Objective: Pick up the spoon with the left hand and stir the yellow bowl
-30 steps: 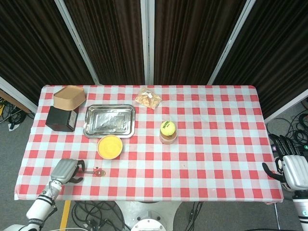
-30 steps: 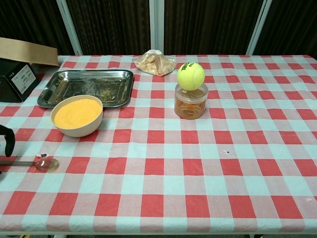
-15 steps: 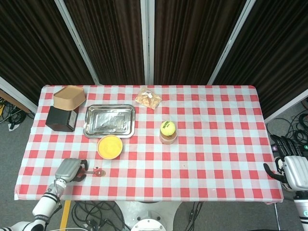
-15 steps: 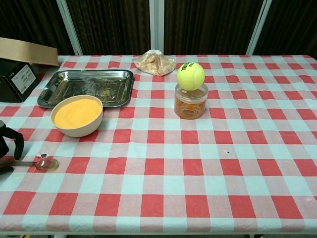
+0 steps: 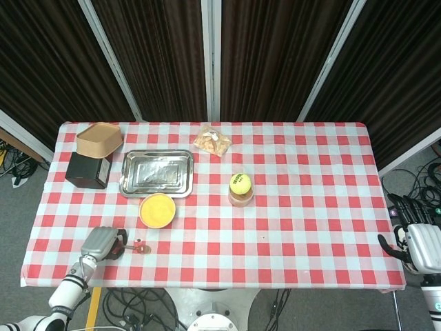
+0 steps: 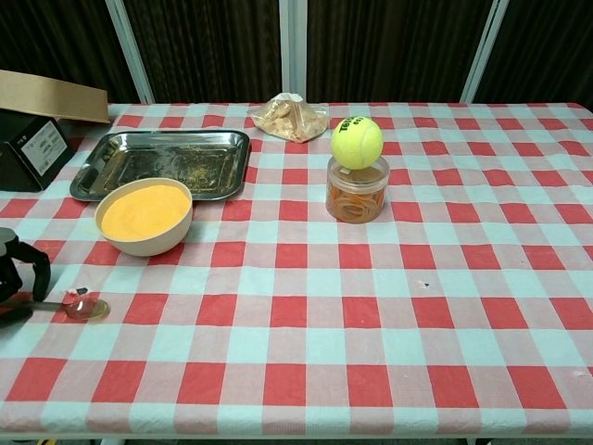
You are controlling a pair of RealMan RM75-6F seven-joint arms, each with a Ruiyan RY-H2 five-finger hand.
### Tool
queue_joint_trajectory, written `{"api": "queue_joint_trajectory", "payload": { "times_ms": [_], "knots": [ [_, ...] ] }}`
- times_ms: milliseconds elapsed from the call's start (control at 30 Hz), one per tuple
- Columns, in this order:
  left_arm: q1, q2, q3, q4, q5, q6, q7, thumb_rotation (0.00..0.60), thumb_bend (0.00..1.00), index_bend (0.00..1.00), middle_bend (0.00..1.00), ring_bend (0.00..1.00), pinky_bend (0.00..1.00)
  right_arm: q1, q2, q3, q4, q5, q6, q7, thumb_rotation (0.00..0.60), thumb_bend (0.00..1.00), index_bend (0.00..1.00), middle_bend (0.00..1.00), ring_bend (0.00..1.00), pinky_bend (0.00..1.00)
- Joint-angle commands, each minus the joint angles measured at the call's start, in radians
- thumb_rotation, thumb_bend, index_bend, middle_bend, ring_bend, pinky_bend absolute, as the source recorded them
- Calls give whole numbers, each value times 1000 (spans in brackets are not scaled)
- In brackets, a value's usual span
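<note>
The spoon (image 6: pixel 82 307) lies flat on the table (image 6: pixel 389 315), its handle reaching under the left robot hand (image 6: pixel 20 278), whose fingers curl over the handle; whether they grip it cannot be told. Thin, light, stiff and probably slippery, it is best pinched mid-handle. The yellow bowl (image 6: pixel 145 217) sits just beyond the hand.

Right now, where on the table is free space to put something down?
Bare cloth lies right of the jar with the tennis ball, and along the front edge right of the spoon. The left side is crowded: tray, yellow bowl, left hand.
</note>
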Motion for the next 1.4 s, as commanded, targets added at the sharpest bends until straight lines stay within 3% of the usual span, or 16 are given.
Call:
{"api": "queue_joint_trajectory", "payload": {
  "times_ms": [33,300,667,1033,1233,1400],
  "knots": [
    [4,7,-1,-8,13,20,-4,600,385,616,973,933,968,0,1,0,-1,0,0,-1,600,272,0,77,0,0],
    [5,70,-21,-60,44,98,35,600,387,617,975,933,968,-3,7,0,-4,-6,11,-2,600,272,0,77,0,0],
    [-80,153,-111,-127,26,101,137,600,386,618,976,933,968,-10,21,4,-12,-19,36,-7,600,273,0,77,0,0],
    [-227,86,-160,-78,-132,-54,242,600,384,618,976,933,967,-17,27,2,-19,-23,48,-8,600,272,0,77,0,0],
    [-272,41,-153,-42,-214,-66,321,600,383,607,976,933,968,-18,26,2,-15,-18,45,-4,600,273,0,78,0,0],
    [-288,31,-141,-50,-257,-51,367,600,382,527,973,932,967,-18,25,3,-9,-15,42,1,600,273,0,78,0,0]
  ]
}}
